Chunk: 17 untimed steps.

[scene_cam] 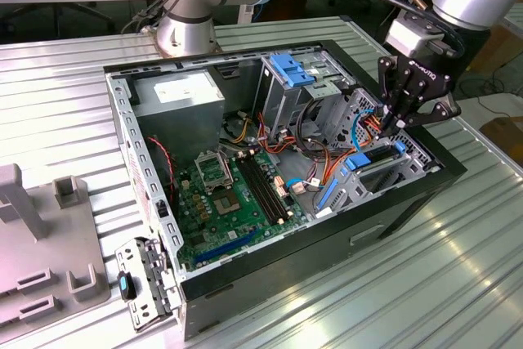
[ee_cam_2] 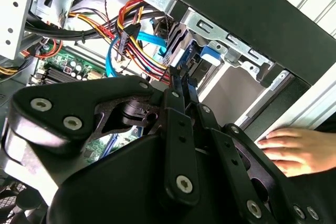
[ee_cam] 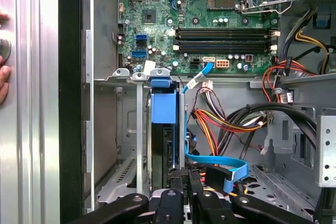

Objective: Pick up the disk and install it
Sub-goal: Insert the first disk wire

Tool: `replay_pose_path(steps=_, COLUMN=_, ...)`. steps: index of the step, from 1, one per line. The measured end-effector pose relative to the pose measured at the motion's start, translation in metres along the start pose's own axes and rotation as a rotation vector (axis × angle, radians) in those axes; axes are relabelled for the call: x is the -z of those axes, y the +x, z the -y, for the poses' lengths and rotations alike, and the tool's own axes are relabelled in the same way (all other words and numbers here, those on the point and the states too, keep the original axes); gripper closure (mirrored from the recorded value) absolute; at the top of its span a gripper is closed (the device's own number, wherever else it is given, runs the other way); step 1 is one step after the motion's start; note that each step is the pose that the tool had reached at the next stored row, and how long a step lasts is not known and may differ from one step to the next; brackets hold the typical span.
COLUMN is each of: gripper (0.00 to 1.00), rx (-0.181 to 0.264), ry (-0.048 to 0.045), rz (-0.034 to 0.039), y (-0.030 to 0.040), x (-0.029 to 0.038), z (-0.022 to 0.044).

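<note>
stage: disk (ee_cam: pixel 163 108) stands edge-on in the case's drive bay (ee_cam: pixel 131 77), nearly seated | gripper (ee_cam: pixel 181 179): fingers pinched together over its rear edge | left: final push

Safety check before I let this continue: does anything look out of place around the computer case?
Yes. A person's hand rests on the table right beside the open case, close to the working gripper at the drive bay holding the disk.

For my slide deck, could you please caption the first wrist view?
Gripper above the blue-framed disk standing on edge in the open computer case's drive bay.
</note>
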State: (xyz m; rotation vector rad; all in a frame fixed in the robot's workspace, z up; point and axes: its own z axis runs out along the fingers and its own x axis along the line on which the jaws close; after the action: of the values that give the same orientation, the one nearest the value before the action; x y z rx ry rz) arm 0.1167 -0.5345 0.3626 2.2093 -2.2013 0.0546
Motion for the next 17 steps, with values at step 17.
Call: replay_pose_path(steps=17, gripper=0.84, rx=0.000, ry=0.0001, rz=0.0159, y=0.0086, x=-0.0058, z=-0.0002)
